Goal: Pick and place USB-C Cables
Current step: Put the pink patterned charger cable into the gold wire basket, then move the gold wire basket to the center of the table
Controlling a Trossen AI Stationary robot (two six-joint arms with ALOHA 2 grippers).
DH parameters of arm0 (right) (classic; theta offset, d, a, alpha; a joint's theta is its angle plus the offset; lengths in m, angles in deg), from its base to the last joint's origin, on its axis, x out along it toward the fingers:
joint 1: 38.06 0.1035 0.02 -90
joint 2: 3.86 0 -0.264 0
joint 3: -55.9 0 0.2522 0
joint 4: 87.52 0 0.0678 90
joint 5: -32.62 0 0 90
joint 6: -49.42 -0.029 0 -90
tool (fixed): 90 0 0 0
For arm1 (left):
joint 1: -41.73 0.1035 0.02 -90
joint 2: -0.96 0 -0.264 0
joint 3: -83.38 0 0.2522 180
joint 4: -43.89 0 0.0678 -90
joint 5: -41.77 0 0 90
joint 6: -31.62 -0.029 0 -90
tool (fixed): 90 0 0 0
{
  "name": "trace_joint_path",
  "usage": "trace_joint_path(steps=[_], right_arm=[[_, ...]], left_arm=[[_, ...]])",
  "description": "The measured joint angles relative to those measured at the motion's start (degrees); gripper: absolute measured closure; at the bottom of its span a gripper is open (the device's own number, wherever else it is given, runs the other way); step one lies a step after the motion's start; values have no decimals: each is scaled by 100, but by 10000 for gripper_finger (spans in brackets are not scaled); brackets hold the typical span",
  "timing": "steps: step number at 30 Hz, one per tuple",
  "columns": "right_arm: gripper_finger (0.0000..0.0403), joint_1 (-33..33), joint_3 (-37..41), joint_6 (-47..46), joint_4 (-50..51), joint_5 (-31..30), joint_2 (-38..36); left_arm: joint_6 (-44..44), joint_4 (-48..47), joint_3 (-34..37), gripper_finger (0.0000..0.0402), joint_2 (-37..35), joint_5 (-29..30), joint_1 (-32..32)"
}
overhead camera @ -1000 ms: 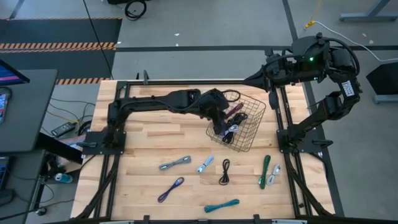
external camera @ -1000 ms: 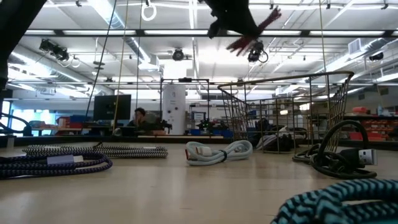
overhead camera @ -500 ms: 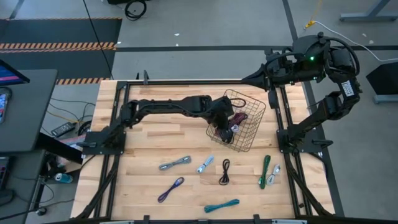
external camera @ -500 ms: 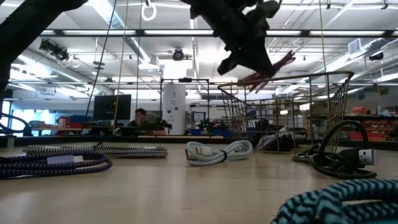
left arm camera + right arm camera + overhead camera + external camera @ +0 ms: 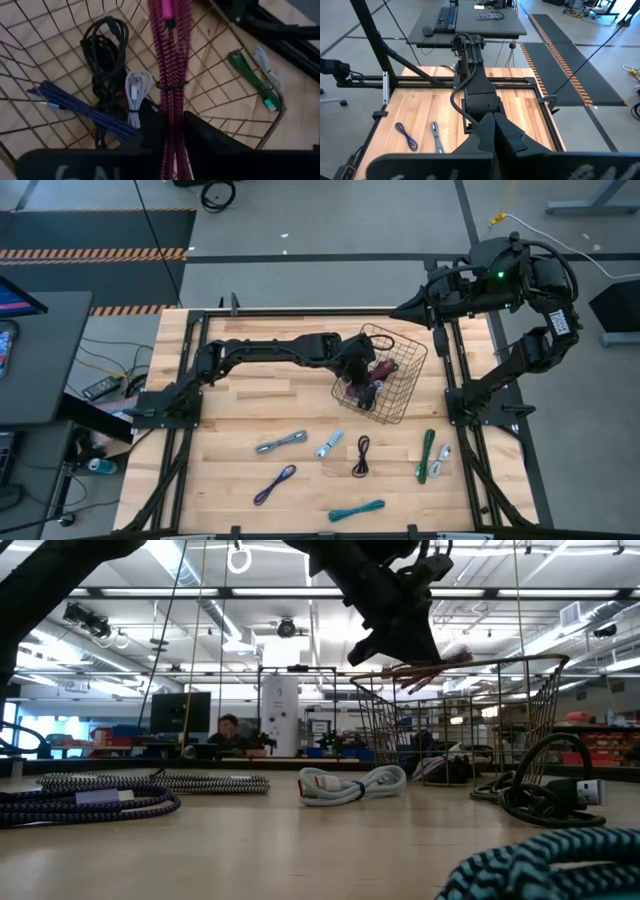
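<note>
My left gripper is over the wire mesh basket and opening around a maroon cable. The low view shows this gripper with the maroon cable at about the height of the basket rim. In the basket lie a black cable, a white one and a blue-purple one. On the table lie grey, pale, black, green, purple and teal cables. My right gripper is shut and waits at the far right corner. My left gripper is opening around the maroon cable bundle between its two fingers, just behind the bundle's dark tie. The bundle runs along the fingers and sticks out past their tips. It is lifted clear, above the basket's inside, with its free end slanting slightly upward.
The basket stands right of the table's middle, tilted toward the near edge, with its wire walls around the left gripper. A small white cable lies beside the green one. Bare wood lies to the left. People sit in the room beyond.
The left gripper has moved mostly down, over the basket. It has carried the maroon cable down to about rim height and begun to open around it.
</note>
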Motion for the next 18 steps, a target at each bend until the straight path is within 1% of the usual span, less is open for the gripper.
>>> trace_joint_path(steps=[5, 12, 16, 18], right_arm=[[400, -2, 0, 51, 67, 2, 0], [400, 1, 0, 146, 188, 2, 0], [400, 0, 0, 156, 319, -11, 0], [399, 1, 0, 161, 369, -145, 0]], left_arm=[[7, 66, 0, 315, 0, 13, 0], [9, 246, 0, 324, -12, 5, 0], [-41, 55, 0, 334, -216, -5, 23], [-152, -88, -1, 342, -399, 29, 33]])
